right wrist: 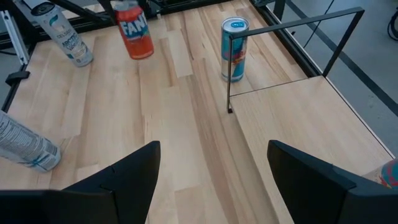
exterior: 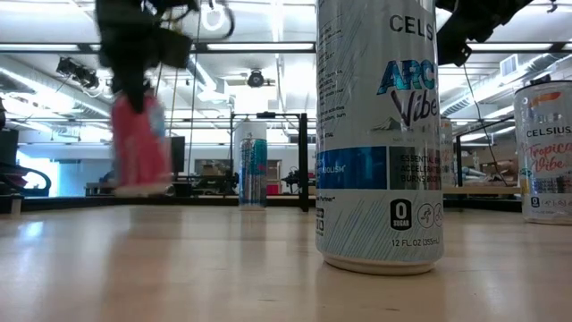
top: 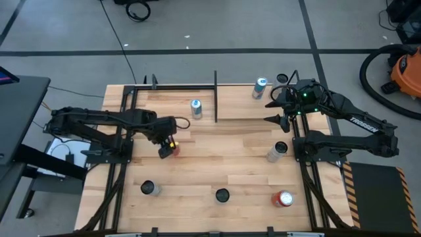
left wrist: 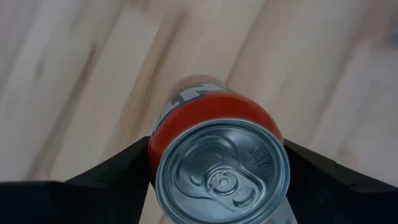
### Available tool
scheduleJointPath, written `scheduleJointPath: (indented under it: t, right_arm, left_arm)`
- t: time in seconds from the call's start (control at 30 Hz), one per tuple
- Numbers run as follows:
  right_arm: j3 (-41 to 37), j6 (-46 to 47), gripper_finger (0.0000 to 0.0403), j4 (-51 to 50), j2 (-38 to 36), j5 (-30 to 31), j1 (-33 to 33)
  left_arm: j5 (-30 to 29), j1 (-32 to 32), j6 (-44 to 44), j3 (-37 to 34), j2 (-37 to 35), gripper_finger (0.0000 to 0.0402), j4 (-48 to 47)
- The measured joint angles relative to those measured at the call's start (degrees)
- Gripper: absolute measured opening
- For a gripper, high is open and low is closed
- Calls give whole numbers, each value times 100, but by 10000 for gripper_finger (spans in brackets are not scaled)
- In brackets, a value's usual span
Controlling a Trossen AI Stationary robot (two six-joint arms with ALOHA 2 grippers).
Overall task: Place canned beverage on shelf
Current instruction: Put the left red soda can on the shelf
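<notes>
At the left-centre of the tabletop, the left gripper has its jaws pinching a red can by the sides; the left wrist view shows the can's silver lid between the two dark fingers, and the low view shows the red can hanging clear above the wood surface. The shelf, a pale panel edged by black rods, lies at the far edge of the tabletop, right of centre, beyond the held can and apart from it. One blue-and-white can stands upright on the shelf near its right rod; the right wrist view shows another can just beside the rod corner. The right gripper hovers at the far right side of the tabletop with its jaws spread and nothing between them. Near it, a slim can stands at the far edge and another slim can stands nearer the right arm's base. Along the near edge stand a dark-topped can, a second dark-topped can and a red-topped can. Closest to the low camera stands a tall white-and-blue can, upright.
</notes>
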Motion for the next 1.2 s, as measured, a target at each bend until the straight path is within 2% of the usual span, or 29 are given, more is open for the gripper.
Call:
scheduleJointPath:
  t: [0.33,0.67,0.87,1.0,1.2]
  right_arm:
    - [0,-105,305,46,0,259,0]
    - [0,-75,305,44,0,295,-2]
    - [0,97,305,44,0,294,0]
    - [0,107,305,44,2,296,0]
    - [0,108,305,45,0,297,0]
  left_arm:
    - [-465,642,1104,1327,-2,305,649]
    - [-566,1507,2845,1895,111,305,2653]
    - [-523,1898,3371,2183,738,305,3214]
    - [-124,1965,3496,2481,1316,305,3406]
    - [122,1927,3787,3258,2155,305,3373]
